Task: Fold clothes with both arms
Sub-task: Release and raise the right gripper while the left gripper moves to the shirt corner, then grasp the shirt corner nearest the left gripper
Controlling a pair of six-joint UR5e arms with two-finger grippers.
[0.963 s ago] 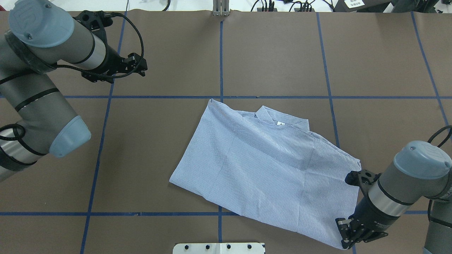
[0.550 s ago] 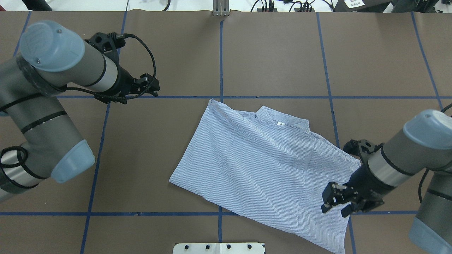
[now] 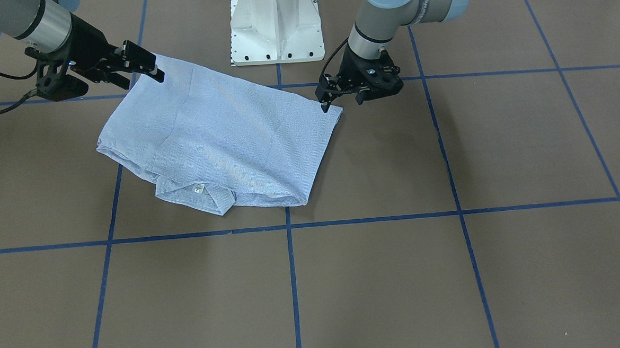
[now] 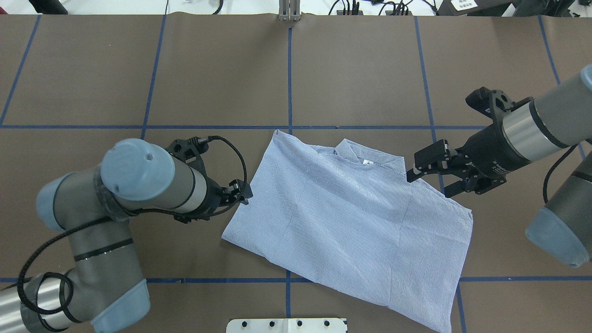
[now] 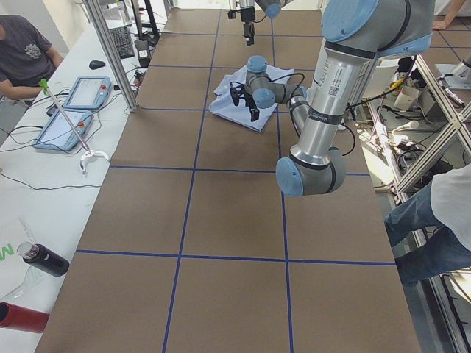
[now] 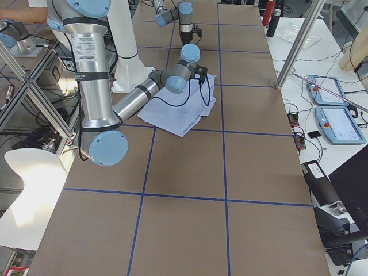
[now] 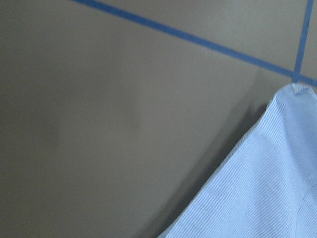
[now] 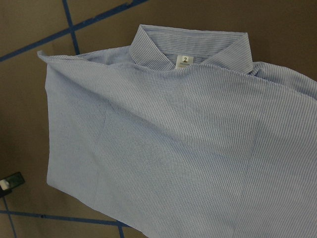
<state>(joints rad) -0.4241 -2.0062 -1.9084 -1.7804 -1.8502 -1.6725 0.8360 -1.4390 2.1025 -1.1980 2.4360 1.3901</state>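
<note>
The shirt (image 4: 351, 222) lies folded flat in the middle of the desk (image 4: 360, 69), collar on the far side, with the left pincer (image 4: 245, 195) released at its left edge and the right pincer (image 4: 431, 181) released beside the collar's right end.

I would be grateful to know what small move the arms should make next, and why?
Probably lower the left arm and pinch the fabric. The left end effector hangs open at the side edge of the shirt, the right end effector is open at the opposite edge, and neither holds fabric yet.
</note>
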